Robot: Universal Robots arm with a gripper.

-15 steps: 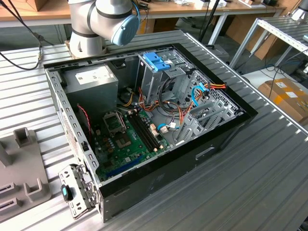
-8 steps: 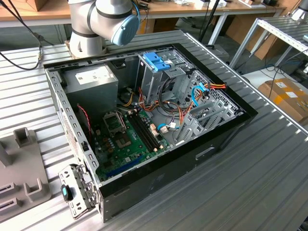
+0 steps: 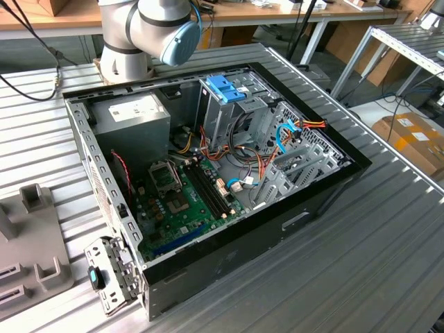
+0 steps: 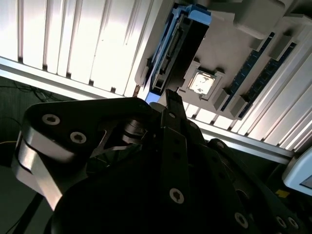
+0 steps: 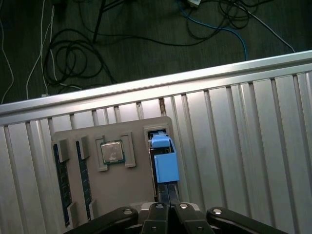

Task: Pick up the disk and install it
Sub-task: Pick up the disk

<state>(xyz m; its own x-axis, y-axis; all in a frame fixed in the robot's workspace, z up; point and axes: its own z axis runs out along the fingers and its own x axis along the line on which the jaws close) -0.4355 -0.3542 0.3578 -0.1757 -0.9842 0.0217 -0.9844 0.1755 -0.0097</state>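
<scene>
First wrist view: disk (image 5: 164,163) stands on edge in grey holder (image 5: 126,190)
Claw (image 5: 168,191): narrow, holding nothing, close beside disk

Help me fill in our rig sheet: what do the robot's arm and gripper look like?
The arm has silver-grey cylindrical joints with a round light-blue end cap. Its gripper is matte black, built of angular linkage plates with silvery screw heads.

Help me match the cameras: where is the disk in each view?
First wrist view: the disk stands in a slot of the grey tray, ahead of the gripper.
Second wrist view: disk edge-on beyond the gripper.
Exterior view: grey tray at the exterior view's left edge.
Shared landmark: that tray.
</scene>
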